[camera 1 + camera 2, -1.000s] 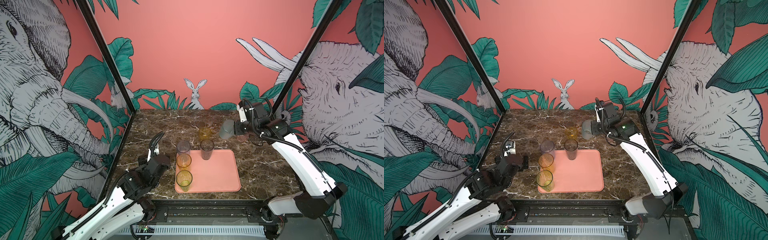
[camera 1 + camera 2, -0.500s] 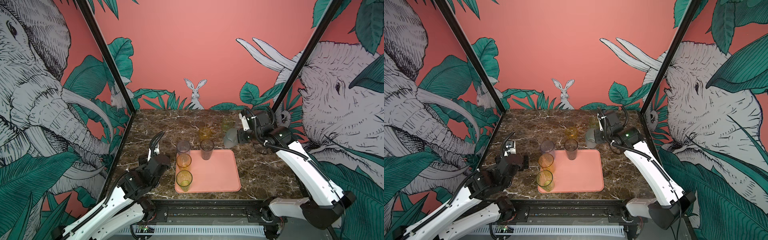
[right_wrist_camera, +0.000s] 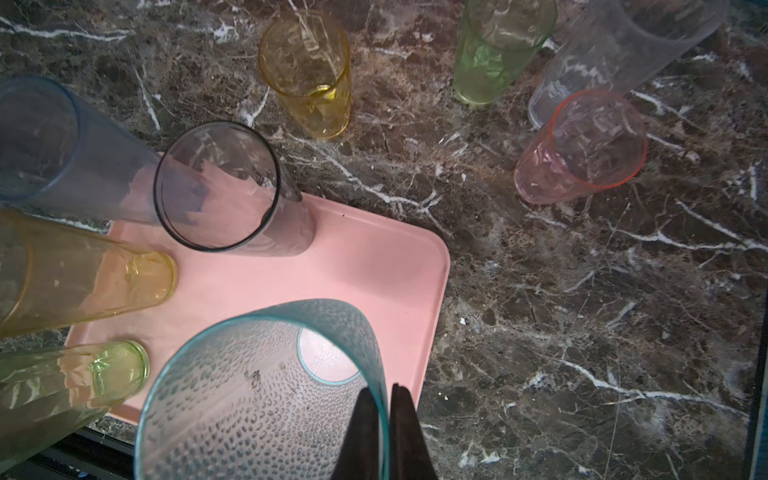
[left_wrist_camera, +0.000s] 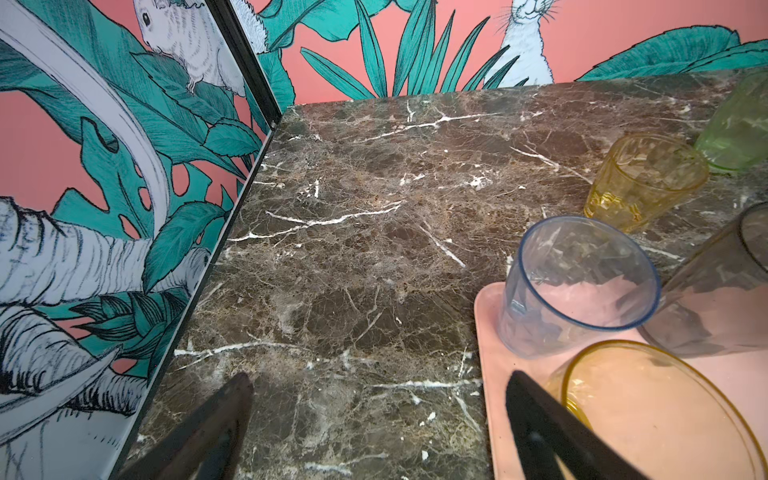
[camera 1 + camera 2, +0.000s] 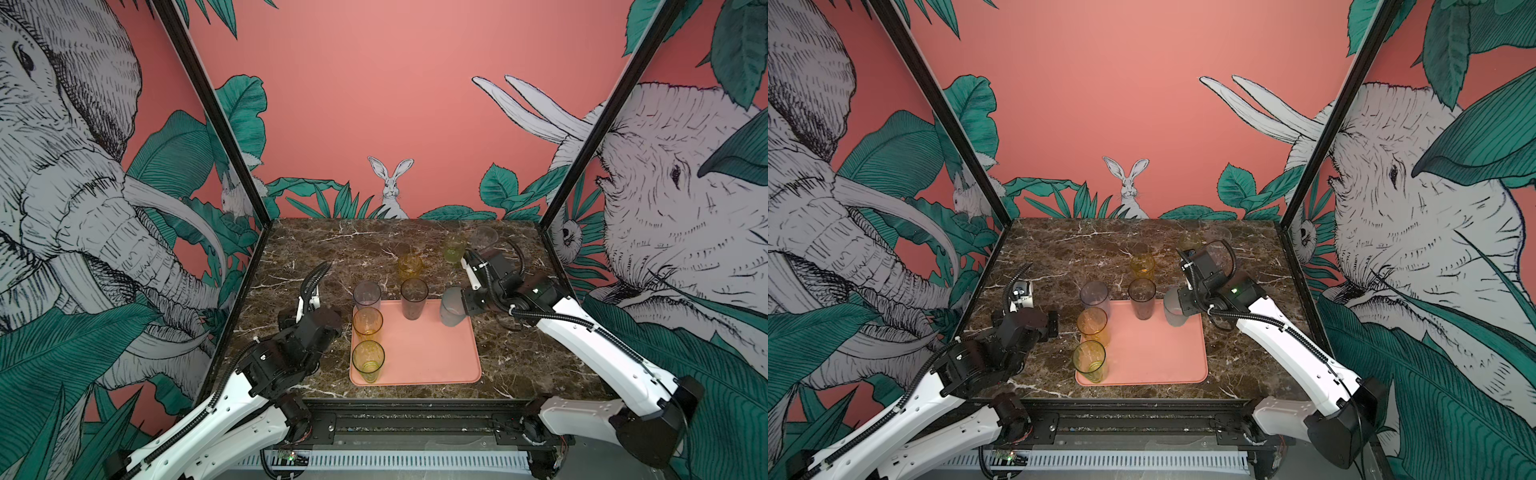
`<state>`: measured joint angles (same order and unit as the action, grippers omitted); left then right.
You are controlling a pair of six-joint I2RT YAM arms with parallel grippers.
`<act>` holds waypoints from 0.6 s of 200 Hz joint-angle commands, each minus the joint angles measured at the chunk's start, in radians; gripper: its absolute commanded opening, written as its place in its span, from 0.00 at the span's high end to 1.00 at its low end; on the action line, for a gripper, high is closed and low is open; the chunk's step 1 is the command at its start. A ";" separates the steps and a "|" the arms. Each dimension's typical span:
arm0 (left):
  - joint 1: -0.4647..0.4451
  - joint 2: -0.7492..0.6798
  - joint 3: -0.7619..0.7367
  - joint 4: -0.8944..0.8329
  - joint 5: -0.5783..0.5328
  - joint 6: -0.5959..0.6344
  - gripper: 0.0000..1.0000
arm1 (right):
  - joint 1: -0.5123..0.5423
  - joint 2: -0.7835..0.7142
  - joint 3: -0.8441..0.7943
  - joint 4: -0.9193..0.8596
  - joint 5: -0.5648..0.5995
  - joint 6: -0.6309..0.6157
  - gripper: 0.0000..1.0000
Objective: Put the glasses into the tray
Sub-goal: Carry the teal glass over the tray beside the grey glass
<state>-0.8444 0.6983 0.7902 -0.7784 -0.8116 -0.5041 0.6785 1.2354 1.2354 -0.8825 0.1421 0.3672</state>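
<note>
Salmon pink, plain: tray [image 5: 436,357]. Dark brown marble, white veins: tabletop [image 5: 332,249].
On tray, left column, near to far: yellow-green glass [image 5: 368,360], amber glass [image 5: 367,322], blue-grey glass [image 5: 367,295]. Far middle: smoky grey glass [image 5: 414,298]. Far right: frosted glass [image 3: 257,399], dimpled, teal rim.
Off tray, far side: yellow glass [image 5: 410,266], green glass [image 5: 454,247], clear glass [image 5: 484,237], pink glass [image 3: 582,145] with red-orange rim.
Salmon with teal leaves, grey line-drawn elephants, white rabbit: walls [image 5: 374,104].

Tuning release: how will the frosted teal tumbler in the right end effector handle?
The frosted teal tumbler probably light: right end effector holds it by a rim pinch alone. Dimpled wall likely resists slipping. Base looks narrower than rim, so possibly tippy.
</note>
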 commanded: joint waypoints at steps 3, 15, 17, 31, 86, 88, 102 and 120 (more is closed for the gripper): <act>0.005 0.006 0.002 0.014 -0.011 -0.006 0.04 | 0.021 -0.027 -0.025 0.064 0.005 0.039 1.00; 0.005 0.008 0.003 0.014 -0.011 -0.005 0.04 | 0.031 -0.026 -0.042 0.079 0.002 0.050 1.00; 0.005 0.008 0.002 0.015 -0.011 -0.006 0.04 | 0.033 -0.026 -0.045 0.082 0.001 0.051 1.00; 0.005 0.010 0.003 0.015 -0.009 -0.008 0.04 | 0.048 -0.024 -0.065 0.100 -0.006 0.063 1.00; 0.004 0.012 -0.003 0.013 -0.008 -0.012 0.04 | 0.089 -0.009 -0.130 0.180 -0.013 0.108 1.00; 0.005 0.010 -0.003 0.013 -0.008 -0.012 0.04 | 0.091 -0.008 -0.132 0.183 -0.013 0.109 1.00; 0.005 0.009 -0.004 0.011 -0.006 -0.013 0.04 | 0.101 -0.002 -0.141 0.197 -0.013 0.116 1.00; 0.005 0.006 -0.005 0.011 -0.006 -0.013 0.04 | 0.114 0.012 -0.148 0.211 -0.012 0.122 1.00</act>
<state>-0.8444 0.7120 0.7902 -0.7765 -0.8101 -0.5045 0.7731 1.2385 1.0920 -0.7380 0.1307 0.4591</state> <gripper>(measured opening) 0.958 0.056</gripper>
